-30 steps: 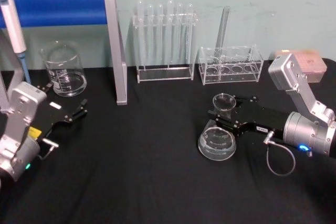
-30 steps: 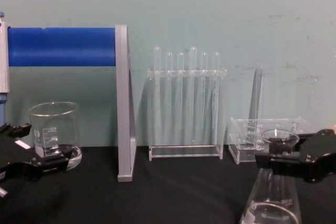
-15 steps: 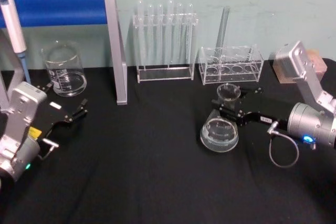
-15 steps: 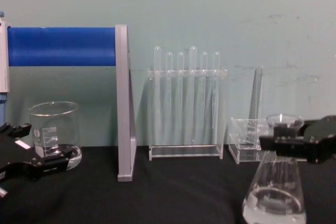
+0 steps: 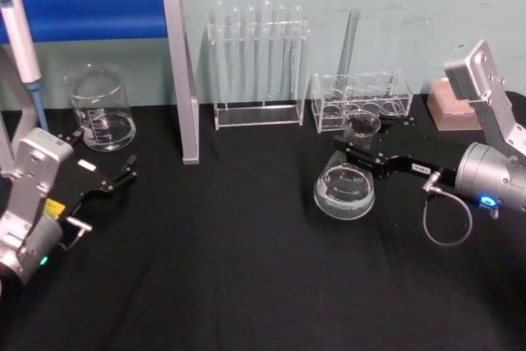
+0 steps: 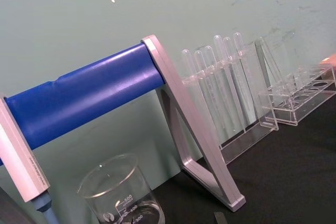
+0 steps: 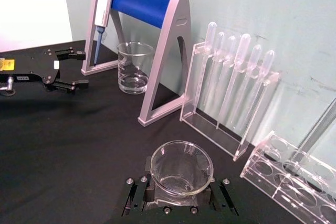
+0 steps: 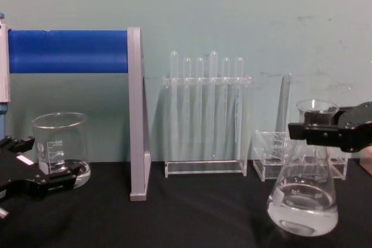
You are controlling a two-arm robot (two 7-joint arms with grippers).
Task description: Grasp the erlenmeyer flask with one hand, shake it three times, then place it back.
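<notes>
Chest view: right gripper [image 8: 311, 131] is clamped on the neck of the flask [image 8: 303, 201], just under the flared rim. The flask base looks to be off the table [image 8: 192, 213], body close to upright, with a shallow layer of clear liquid in the bottom. From the head view the flask sits over the right half of the table, toward the back edge, just in front of the low rack [image 5: 362, 103].

Right wrist view agrees: fingers on either side of the neck, open mouth facing the camera.

Left gripper [image 5: 129, 168] is parked near the left edge, in front of the beaker [image 5: 100, 109], fingers spread and empty.

Step, as I read it: grasp is done and the flask is carried, so this is the shake phase. The count can't be read from one moment.

Next move needs:
- short strokes, grip tight on the smooth glass neck
- liquid kept below the mouth
- strokes kept clear of the low rack and its tall tube [image 5: 349, 43] right behind
- then base set down flat before the fingers let go

Surface: black cloth, matte, flat, nothing loose around the flask.

Room: pale green wall along the back edge. Back left corner has a grey stand with a blue bar [image 5: 90, 10] and a pipette [image 5: 20, 39] hanging off it. Back middle has a clear rack of tubes [image 5: 259, 63]. Back right corner has a pink block [image 5: 454, 106].
</notes>
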